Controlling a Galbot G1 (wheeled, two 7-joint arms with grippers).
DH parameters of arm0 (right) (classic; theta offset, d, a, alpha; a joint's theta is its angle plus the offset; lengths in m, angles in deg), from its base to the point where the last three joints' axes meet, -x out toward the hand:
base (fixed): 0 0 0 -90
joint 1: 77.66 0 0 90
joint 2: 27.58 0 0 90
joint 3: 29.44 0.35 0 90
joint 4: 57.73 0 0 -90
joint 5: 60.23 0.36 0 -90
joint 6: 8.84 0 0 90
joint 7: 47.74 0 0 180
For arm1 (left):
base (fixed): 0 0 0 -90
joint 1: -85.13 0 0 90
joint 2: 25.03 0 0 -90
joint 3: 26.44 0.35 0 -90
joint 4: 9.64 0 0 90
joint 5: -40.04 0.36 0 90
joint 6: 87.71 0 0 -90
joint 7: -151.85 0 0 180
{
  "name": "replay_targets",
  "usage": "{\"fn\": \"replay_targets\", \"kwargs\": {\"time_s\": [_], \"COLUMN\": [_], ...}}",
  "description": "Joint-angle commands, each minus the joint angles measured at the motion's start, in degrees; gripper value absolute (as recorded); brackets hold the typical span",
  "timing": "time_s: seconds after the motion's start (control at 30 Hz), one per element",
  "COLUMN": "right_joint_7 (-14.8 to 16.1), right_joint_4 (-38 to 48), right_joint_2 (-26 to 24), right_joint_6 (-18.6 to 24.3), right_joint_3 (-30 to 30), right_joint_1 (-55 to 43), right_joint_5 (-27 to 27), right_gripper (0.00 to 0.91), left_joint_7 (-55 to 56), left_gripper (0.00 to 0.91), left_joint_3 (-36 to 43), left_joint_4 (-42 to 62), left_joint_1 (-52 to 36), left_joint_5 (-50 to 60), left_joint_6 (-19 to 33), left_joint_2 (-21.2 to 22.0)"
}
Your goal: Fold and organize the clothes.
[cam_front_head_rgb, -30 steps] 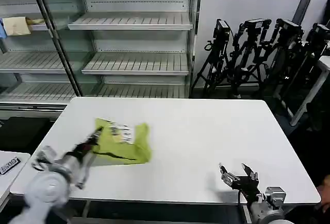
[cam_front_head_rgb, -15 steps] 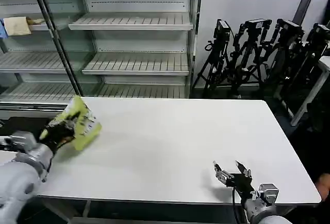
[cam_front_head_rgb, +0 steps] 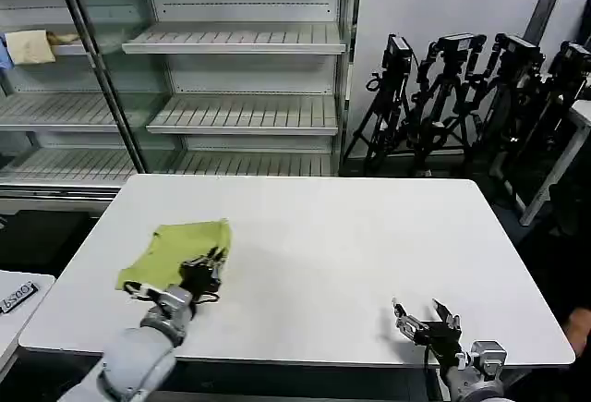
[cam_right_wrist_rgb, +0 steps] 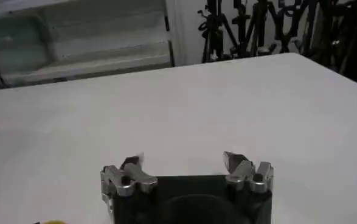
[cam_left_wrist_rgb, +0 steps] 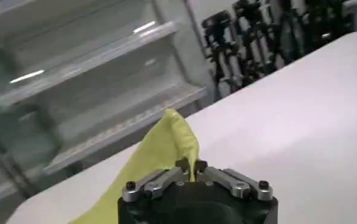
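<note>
Shirt (cam_front_head_rgb: 177,247) now held up near table's (cam_front_head_rgb: 369,236) left edge; my left gripper (cam_front_head_rgb: 205,268) clamps its hem. Lower slow, keep flat. Right gripper (cam_front_head_rgb: 427,321) spread, idle at front-right corner.

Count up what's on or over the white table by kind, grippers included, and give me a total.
Lime T-shirt: 1
Grippers: 2, left gripper shut on the shirt, right gripper open over the table's near edge
Total: 3
</note>
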Motion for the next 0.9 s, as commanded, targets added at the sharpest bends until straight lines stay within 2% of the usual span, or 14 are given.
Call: {"fn": "replay_targets", "kwargs": {"time_s": [0.03, 0.2, 0.6, 0.9], "right_joint_7": [0.1, 0.0, -0.1, -0.2], "right_joint_4": [0.5, 0.6, 0.4, -0.1], "right_joint_2": [0.5, 0.8, 1.4, 1.8], "right_joint_6": [0.4, 0.4, 0.2, 0.1], "right_joint_3": [1.1, 1.4, 2.4, 2.7], "right_joint_1": [1.5, 1.7, 2.3, 2.5], "right_joint_5": [-0.3, -0.5, -0.5, -0.6], "right_gripper": [0.907, 0.907, 0.907, 0.907], "left_joint_7": [0.1, 2.0, 4.6, 8.2], "left_gripper": [0.030, 0.030, 0.030, 0.040], "left_joint_3": [14.6, 19.1, 26.2, 27.4], "left_joint_4": [4.6, 8.2, 23.7, 28.0], "left_joint_1": [-10.9, -16.0, -23.4, -27.3], "left_joint_5": [4.1, 0.1, -0.4, -6.1], "left_joint_6": [-2.5, -4.3, -5.0, -4.7], "left_joint_2": [7.3, 11.9, 24.6, 29.4]}}
